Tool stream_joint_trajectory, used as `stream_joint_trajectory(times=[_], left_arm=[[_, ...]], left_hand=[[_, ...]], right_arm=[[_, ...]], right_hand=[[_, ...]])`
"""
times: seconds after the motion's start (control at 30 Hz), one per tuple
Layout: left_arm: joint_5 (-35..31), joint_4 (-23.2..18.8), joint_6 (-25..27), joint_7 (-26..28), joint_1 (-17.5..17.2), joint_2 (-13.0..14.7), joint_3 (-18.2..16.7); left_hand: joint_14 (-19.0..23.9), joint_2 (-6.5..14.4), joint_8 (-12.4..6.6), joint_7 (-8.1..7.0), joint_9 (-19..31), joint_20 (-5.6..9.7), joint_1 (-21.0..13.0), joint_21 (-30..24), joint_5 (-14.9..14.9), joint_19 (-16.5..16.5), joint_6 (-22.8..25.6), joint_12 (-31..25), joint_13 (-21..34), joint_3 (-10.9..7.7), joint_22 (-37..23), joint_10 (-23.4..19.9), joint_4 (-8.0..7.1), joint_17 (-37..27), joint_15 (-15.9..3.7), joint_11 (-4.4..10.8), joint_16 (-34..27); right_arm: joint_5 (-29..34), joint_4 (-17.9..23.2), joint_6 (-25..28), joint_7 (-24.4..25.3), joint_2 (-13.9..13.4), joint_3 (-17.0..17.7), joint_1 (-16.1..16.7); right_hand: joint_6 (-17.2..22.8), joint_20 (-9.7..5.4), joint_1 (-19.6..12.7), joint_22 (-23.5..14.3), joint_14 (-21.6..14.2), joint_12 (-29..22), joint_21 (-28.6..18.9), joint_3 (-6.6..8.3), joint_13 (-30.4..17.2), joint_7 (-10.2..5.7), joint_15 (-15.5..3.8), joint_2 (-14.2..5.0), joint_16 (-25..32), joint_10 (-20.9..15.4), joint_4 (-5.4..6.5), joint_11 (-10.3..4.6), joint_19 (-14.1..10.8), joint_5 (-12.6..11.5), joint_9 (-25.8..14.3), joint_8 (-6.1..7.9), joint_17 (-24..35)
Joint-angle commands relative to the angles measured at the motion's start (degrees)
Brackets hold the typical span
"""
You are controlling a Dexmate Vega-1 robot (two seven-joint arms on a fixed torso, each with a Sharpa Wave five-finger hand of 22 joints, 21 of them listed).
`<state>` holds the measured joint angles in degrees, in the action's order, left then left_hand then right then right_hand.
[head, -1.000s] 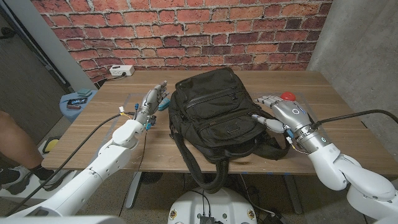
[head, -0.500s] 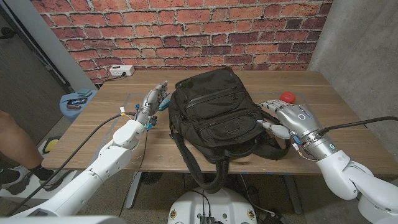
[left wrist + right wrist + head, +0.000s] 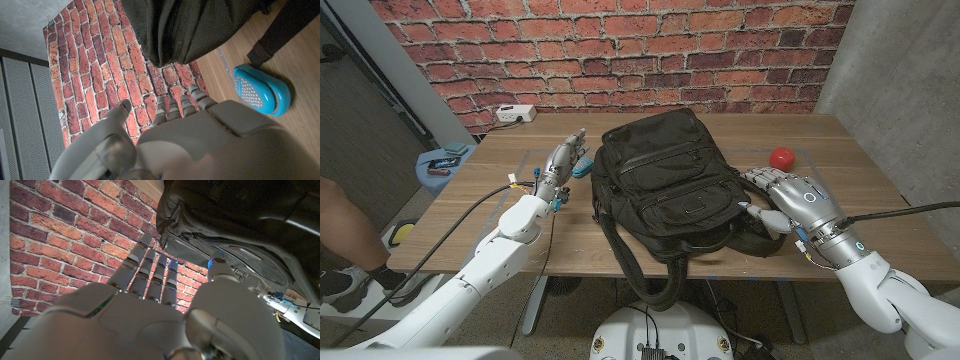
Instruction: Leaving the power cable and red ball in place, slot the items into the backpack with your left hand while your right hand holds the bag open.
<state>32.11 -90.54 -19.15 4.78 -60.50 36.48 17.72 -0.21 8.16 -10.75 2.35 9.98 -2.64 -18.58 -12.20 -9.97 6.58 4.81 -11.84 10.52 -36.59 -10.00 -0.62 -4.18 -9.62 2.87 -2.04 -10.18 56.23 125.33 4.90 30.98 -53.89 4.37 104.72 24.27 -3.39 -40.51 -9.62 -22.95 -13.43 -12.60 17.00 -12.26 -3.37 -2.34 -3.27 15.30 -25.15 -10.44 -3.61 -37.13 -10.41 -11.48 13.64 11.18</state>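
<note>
Fingers (image 3: 756,179) of the right hand (image 3: 788,196) spread, holding nothing, sliding back along the backpack (image 3: 665,180) toward its near side, uncovering the red ball (image 3: 781,157). Left hand (image 3: 560,165) open, waiting by the blue item (image 3: 582,168) on the counter (image 3: 880,195). Bag looking closed.

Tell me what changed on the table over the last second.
The right hand slid back along the backpack's side toward the robot, uncovering the red ball. It holds nothing, fingers spread. The left hand, the backpack, the ball and the blue item stayed put.
</note>
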Motion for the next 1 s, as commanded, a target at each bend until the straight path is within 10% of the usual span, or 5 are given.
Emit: stream_joint_trajectory(times=[0.03,1.0], left_arm=[[-1.1,-1.8,0.0,1.2,-1.0,0.7,-0.7],[-2.7,-5.5,-0.1,4.5,-4.2,0.4,-1.6]], left_hand=[[0.1,1.7,0.23,-0.20,0.3,0.15,-1.4,0.1,0.0,0.6,0.4,0.2,0.2,-0.54,-0.1,-0.1,0.12,-0.1,0.29,-0.18,0.0],[0.4,1.6,0.15,-0.23,0.3,0.11,-1.4,0.2,0.0,0.9,0.6,0.1,0.2,-0.78,-0.2,-0.5,0.49,-0.1,0.20,0.09,0.0]], right_arm=[[3.6,-3.1,-0.9,3.3,0.1,0.4,1.1],[3.3,-8.3,-4.4,8.2,-3.3,-0.2,-1.2]], right_hand=[[0.4,-3.49,-1.1,-0.1,-0.6,-0.3,0.2,0.27,-0.2,-0.61,-7.17,0.11,0.1,-0.5,-0.19,-0.65,-0.7,-0.4,-0.1,-0.06,0.2],[3.7,-4.17,-3.0,-0.1,-2.5,-1.2,0.4,0.00,-0.5,-2.02,-8.15,0.22,0.7,-2.9,0.69,-0.74,-1.9,-0.5,-0.2,0.80,0.8]])
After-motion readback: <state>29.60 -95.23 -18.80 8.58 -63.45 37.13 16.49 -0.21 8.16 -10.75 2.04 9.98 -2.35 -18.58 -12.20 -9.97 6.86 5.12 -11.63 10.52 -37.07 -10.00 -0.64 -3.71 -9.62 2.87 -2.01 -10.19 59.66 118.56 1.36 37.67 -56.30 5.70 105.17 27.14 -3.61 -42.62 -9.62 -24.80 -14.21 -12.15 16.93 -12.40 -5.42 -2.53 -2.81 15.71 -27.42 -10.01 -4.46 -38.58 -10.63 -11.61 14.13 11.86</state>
